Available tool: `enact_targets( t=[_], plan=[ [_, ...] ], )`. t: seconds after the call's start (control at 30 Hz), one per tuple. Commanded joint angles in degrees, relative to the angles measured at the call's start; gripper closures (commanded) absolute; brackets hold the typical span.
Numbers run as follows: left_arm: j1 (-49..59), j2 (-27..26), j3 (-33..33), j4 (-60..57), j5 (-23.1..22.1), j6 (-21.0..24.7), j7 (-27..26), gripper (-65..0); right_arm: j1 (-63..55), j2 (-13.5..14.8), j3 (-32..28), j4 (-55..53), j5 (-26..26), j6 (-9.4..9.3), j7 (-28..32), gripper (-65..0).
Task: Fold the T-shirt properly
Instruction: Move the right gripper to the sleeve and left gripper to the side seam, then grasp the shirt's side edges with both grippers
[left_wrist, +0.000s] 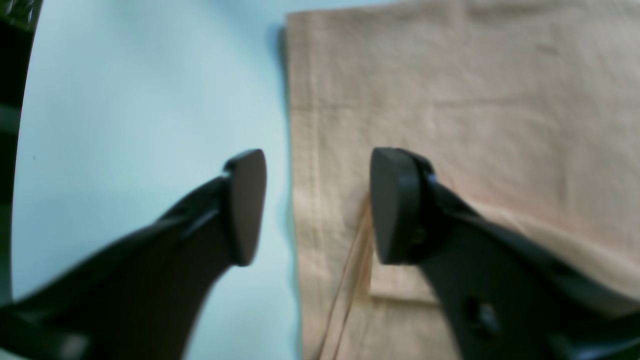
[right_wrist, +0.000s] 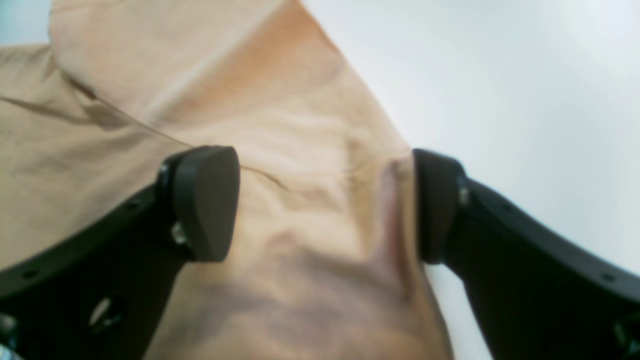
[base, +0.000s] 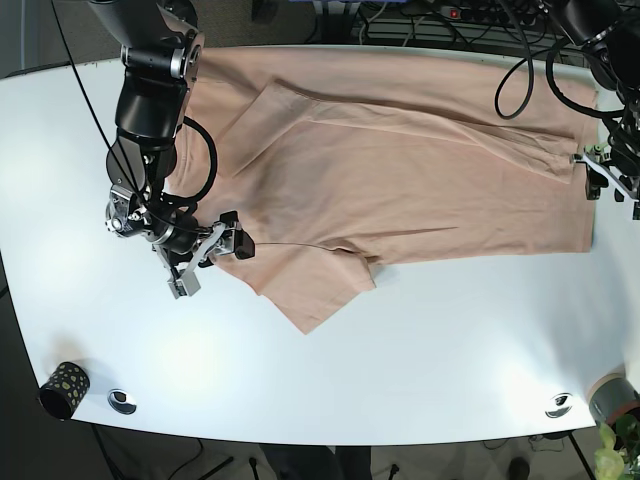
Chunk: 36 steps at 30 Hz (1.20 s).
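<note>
White surface (base: 420, 370) carries a peach cotton T-shirt (base: 400, 170), long axis left-right; both end effectors, right (right_wrist: 325, 205) and left (left_wrist: 317, 207), spread wide, straddle opposite edges.

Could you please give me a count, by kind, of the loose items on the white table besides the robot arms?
T-shirt: 1, peach
Small dark speckled cup: 1, near-left corner
Round silver fittings in the table: 2
Grey pot with a plant, near-right edge: 1
Total: 5
</note>
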Motion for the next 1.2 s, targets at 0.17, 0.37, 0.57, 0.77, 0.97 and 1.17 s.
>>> enact_targets(
  t=[0.17,0.37,0.57,0.77,0.97,1.17],
  plan=[
    [-5.4,-2.8,0.2,-6.7,-0.7,6.6,-1.3,-46.3,1.7,0.2,0.0,0.8,0.6,0.12,1.5,-44.2],
    [-11.1,-5.5,2.3,-15.5,-0.7,7.7,-2.2,-46.1,1.8,0.1,-0.1,0.8,0.6,0.12,1.5,-18.2],
    [-15.4,-6.9,7.4,-25.6,0.6,7.7,-8.1,-46.0,1.8,0.1,-0.1,0.8,0.6,0.12,1.6,-5.5],
    [-20.9,-7.1,9.6,-37.2,4.0,7.6,-13.9,-45.8,1.7,0.1,-0.1,0.8,0.6,0.12,1.6,-4.4],
    [-24.4,-8.4,9.9,-44.4,6.8,7.6,-16.8,-45.8,1.4,0.1,-0.1,0.8,0.6,0.12,1.6,-4.4],
    [-27.3,-8.7,10.7,-49.2,6.9,7.2,-16.8,-45.8,1.4,0.1,-0.1,0.8,0.6,0.12,1.6,-4.4]
  ],
)
